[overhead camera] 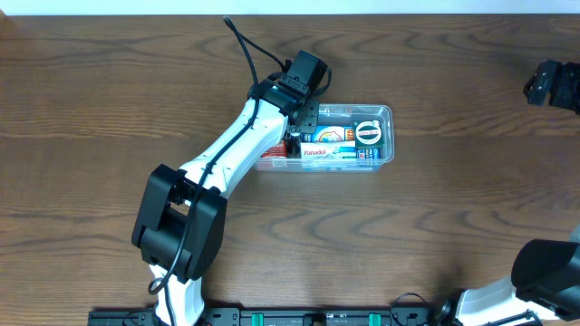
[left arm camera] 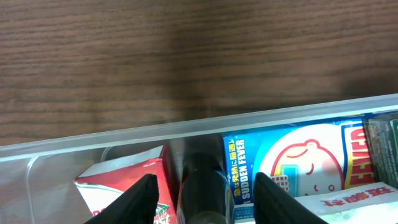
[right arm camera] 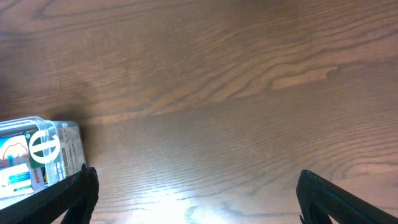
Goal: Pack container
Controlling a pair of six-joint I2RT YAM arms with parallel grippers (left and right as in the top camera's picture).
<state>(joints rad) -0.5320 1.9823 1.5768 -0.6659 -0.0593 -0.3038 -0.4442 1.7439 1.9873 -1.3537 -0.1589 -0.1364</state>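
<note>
Left hand [left arm camera: 205,182] is found open above the container [overhead camera: 391,145], set centrally on the bench [overhead camera: 453,235] — nothing is gripped. Right hand [right arm camera: 199,202] is spread wide. Thin, slick, flexing plastic is expected — the rim is best pinched.

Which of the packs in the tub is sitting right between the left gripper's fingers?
The dark, narrow one, centred in the left gripper; the red box and the blue Sudden Fever box flank it.

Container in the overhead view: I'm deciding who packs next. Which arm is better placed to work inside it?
Left. The left gripper hangs above the container, jaws apart over a dark item; the right gripper is open, away from it.
</note>
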